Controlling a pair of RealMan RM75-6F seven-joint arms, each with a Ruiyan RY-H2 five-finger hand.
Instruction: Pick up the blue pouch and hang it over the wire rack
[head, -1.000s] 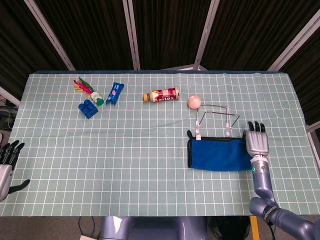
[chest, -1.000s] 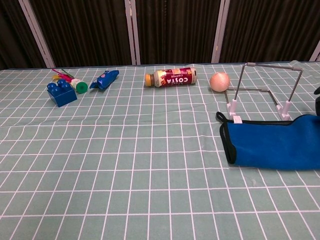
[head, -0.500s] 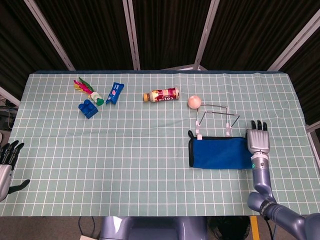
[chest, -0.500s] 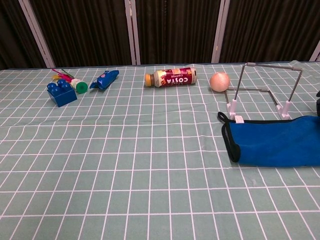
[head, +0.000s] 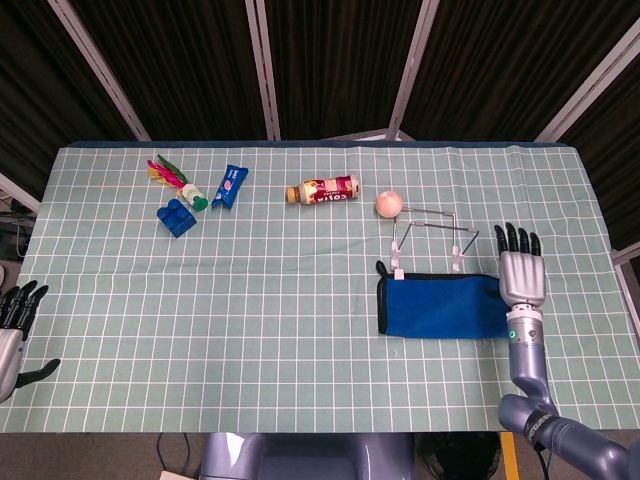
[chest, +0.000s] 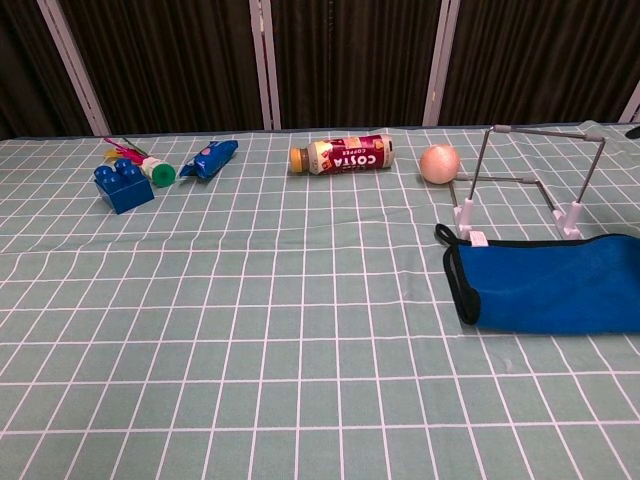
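The blue pouch (head: 438, 306) lies flat on the checked cloth, its black-edged end to the left, just in front of the wire rack (head: 430, 210). The chest view shows the pouch (chest: 550, 284) running off the right edge and the rack (chest: 545, 131) standing upright behind it. My right hand (head: 521, 274) hovers at the pouch's right end with its fingers stretched out and apart, holding nothing; only a dark fingertip of it shows at the chest view's right edge. My left hand (head: 15, 320) rests off the table's front left corner, fingers apart and empty.
A pink ball (head: 388, 204) sits just left of the rack's back. A bottle (head: 322, 190) lies on its side at mid-back. A blue snack packet (head: 229, 186), a blue toy brick (head: 177, 216) and a feathered shuttlecock (head: 180, 180) lie at the back left.
My right hand has risen and drifted slightly right from the pouch's end. The pouch slid a little to the right and lies flatter. The left hand stayed put.
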